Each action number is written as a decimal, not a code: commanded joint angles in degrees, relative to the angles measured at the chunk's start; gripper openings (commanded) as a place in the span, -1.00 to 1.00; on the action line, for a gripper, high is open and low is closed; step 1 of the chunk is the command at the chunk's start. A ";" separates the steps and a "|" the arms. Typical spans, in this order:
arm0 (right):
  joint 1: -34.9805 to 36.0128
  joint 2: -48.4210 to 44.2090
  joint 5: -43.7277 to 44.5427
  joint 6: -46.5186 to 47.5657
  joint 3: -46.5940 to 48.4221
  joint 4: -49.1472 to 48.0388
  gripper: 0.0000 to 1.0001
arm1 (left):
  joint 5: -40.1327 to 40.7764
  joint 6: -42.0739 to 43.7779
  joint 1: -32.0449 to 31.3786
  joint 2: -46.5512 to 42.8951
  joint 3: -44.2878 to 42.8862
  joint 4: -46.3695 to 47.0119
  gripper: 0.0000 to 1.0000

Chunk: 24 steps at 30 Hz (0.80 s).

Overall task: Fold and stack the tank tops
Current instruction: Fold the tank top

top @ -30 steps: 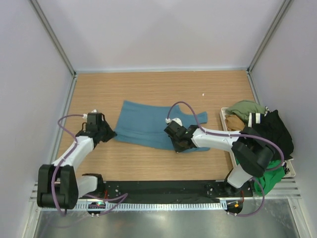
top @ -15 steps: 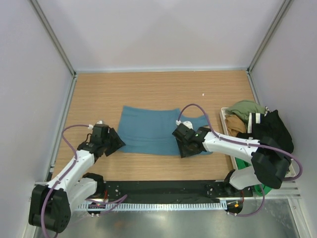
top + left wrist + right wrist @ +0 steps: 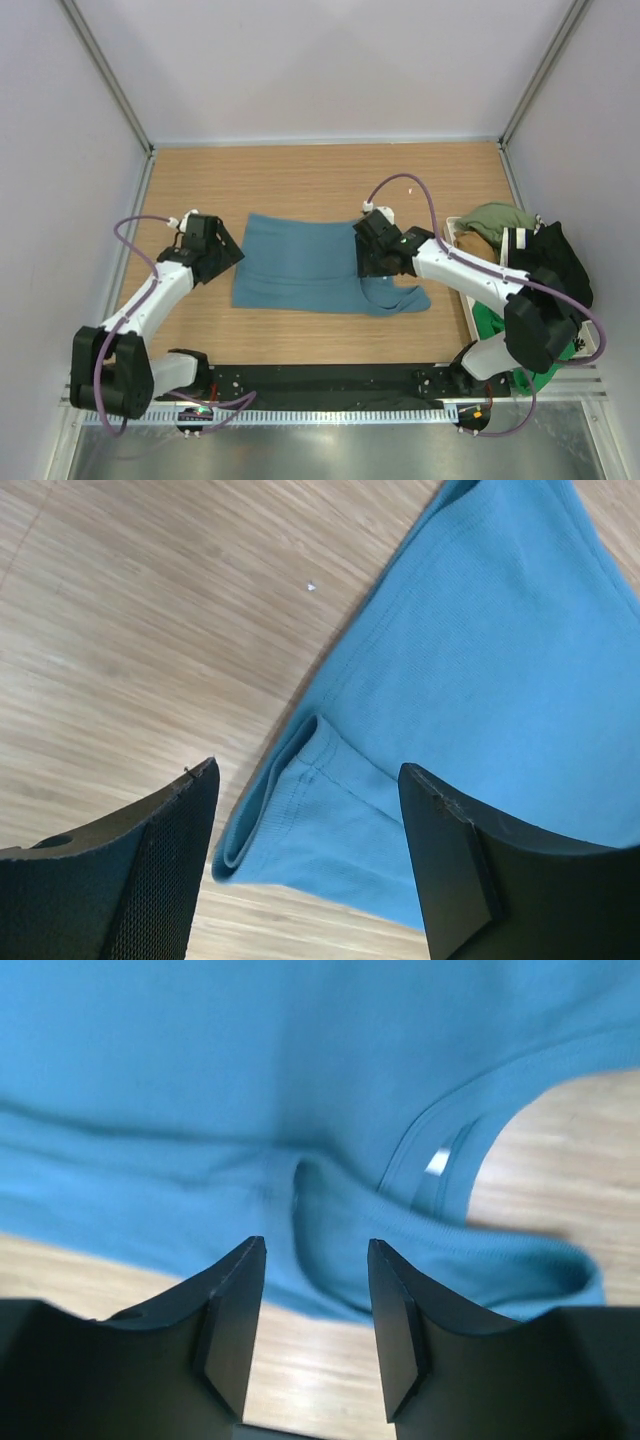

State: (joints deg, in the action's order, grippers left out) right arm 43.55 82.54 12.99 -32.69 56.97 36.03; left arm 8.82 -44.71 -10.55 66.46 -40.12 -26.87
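Observation:
A teal blue tank top (image 3: pixel 300 265) lies folded flat in the middle of the table, its straps (image 3: pixel 400 298) curling out at the near right corner. My left gripper (image 3: pixel 226 254) hovers open over the top's left edge; in the left wrist view the doubled hem (image 3: pixel 300 780) lies between the spread fingers of this gripper (image 3: pixel 310 850). My right gripper (image 3: pixel 368 262) is open above the top's right part, and its wrist view shows the neckline and a strap (image 3: pixel 450 1160) below the parted jaws (image 3: pixel 312 1250). Neither gripper holds cloth.
A white tray (image 3: pixel 451 240) at the right edge holds bunched tank tops: olive (image 3: pixel 495 218), tan (image 3: pixel 474 248), black (image 3: pixel 552 262) and bright green (image 3: pixel 540 355). Metal frame posts and white walls close in the wooden table (image 3: pixel 300 180) on three sides.
Both grippers went from shut on the teal top's near edge to open, letting it go. They then lifted and drew back over the cloth, which now lies folded.

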 commanded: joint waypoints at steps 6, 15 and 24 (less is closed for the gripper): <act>-11.81 9.99 -5.17 5.00 10.78 -8.08 -0.04 | -6.09 5.33 1.49 15.61 -12.69 9.73 0.57; -16.30 24.76 -9.82 3.69 23.62 -11.50 0.17 | -8.64 6.56 2.02 33.02 -28.34 9.56 0.48; -18.68 31.36 -11.67 2.98 29.25 -13.00 0.12 | -11.02 7.53 2.29 45.95 -39.51 6.92 0.13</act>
State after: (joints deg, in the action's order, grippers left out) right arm 25.54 113.45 2.72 -29.08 82.87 25.28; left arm -0.93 -38.54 -8.56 111.50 -76.09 -19.16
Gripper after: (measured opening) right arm 0.572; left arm 0.596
